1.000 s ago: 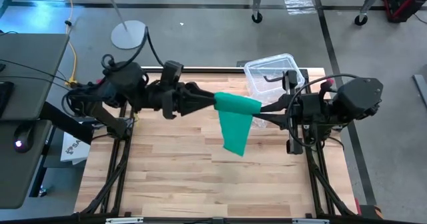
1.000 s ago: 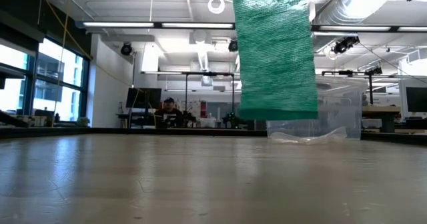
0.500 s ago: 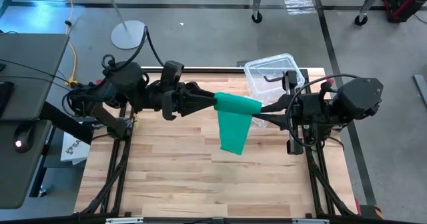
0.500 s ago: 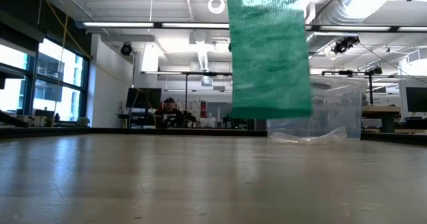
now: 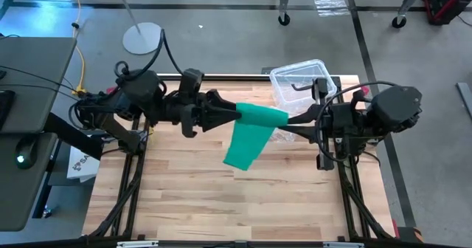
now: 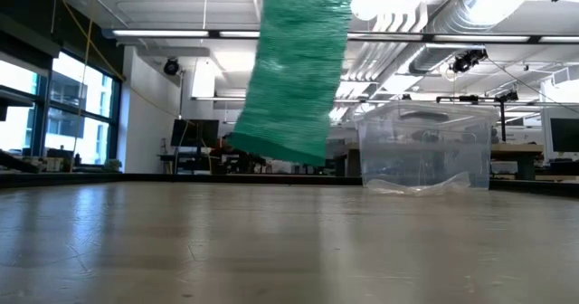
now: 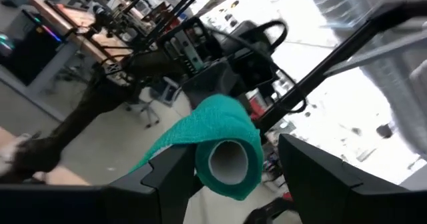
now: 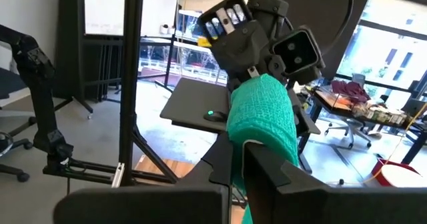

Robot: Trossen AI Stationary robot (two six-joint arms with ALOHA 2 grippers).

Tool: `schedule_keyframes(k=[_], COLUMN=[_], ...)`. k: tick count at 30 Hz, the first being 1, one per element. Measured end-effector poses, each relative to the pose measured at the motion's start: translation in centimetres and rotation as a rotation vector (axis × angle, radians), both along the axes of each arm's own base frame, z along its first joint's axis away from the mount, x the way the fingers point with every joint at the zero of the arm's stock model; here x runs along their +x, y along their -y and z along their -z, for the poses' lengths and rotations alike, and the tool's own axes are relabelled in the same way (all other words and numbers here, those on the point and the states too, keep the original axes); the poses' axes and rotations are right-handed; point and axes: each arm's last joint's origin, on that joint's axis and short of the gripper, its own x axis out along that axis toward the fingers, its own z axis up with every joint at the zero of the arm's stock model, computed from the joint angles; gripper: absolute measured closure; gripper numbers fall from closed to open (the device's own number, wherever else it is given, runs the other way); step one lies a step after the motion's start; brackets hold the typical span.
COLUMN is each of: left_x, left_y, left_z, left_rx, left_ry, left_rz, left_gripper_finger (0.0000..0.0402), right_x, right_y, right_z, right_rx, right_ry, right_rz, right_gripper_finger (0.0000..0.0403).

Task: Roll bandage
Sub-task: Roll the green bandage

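Now bandage (image 5: 254,126) between both pincers.

We see the bandage (image 5: 249,133) as green woven cloth, matt and finely ribbed, wound on a smooth pale core; the table (image 5: 199,196) is light wood planks with a dull sheen; the box (image 5: 299,82) is clear, glossy plastic; the left gripper (image 7: 230,184) and right gripper (image 8: 237,167) show dark, matt plastic-looking fingers; the floor (image 5: 221,45) looks like smooth grey concrete

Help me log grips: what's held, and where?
The bandage, at its rolled end: right gripper clamps the roll's wall. Left gripper brackets it, hold uncertain.
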Motion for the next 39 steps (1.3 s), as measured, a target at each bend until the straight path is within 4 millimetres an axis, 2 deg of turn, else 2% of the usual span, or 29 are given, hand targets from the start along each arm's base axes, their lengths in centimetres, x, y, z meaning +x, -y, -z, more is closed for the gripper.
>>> schedule_keyframes(k=[5, 11, 19, 34, 39], left_x=[-0.5, -1.3, -2.0, -1.9, -2.9], left_y=[-0.2, -0.4, -0.6, -0.7, -0.6], left_z=[0.2, 0.5, 0.3, 0.8, -0.2], left_rx=[0.143, 0.186, 0.198, 0.244, 0.214], left_ry=[-0.04, -0.099, -0.107, -0.162, -0.092], left_rz=[-0.041, -0.043, -0.052, -0.09, -0.078], left_gripper_finger=[0.0195, 0.0195, 0.0195, 0.0195, 0.0195], right_x=[-0.1, -0.2, -0.4, -0.2, -0.2], right_y=[0.1, 0.1, 0.2, 0.0, 0.0], right_z=[0.2, 0.4, 0.3, 0.1, 0.1], right_rx=[0.048, 0.051, 0.073, 0.086, 0.085], right_ry=[-0.027, -0.044, -0.039, -0.02, -0.021], right_rz=[0.01, 0.011, 0.011, -0.019, -0.019], right_gripper_finger=[0.0391, 0.0391, 0.0391, 0.0391, 0.0391])
